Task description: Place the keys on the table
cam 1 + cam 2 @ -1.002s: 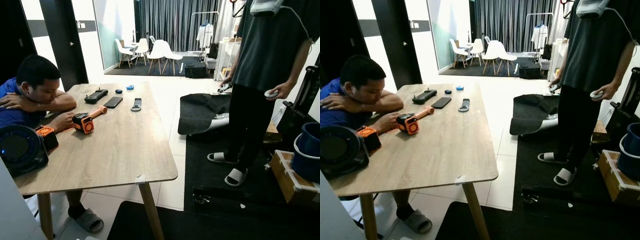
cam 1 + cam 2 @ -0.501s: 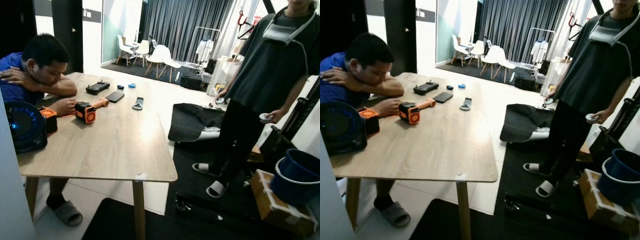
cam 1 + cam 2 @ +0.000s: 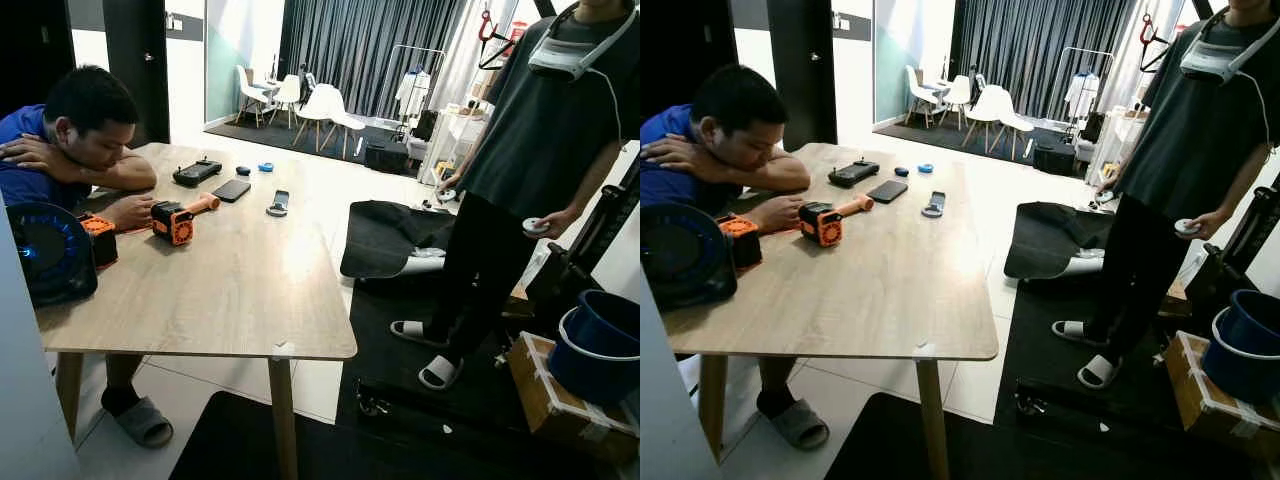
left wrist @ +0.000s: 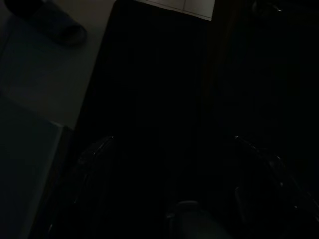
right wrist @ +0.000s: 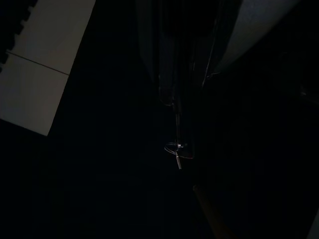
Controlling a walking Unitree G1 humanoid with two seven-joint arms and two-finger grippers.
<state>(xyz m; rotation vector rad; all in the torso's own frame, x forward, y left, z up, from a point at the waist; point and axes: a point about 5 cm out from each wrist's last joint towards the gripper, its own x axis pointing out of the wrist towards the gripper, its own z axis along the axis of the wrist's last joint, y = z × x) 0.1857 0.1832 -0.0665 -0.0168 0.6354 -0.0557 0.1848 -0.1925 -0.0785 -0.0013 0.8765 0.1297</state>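
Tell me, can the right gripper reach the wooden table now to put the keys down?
Probably not yet. The right gripper hangs low over the dark mat with the keys, while the table stands ahead and higher.

Bare table [image 3: 250, 290] beside orange tool [image 3: 172, 222]

We see the room evenly and brightly lit in both head views, which are sharp, without motion blur. A soft glare patch sits on the light wooden bench [image 3: 290, 265], and the white tiled floor [image 3: 315, 185] beyond it shines. Both wrist views are very dark, only faint outlines emerging.
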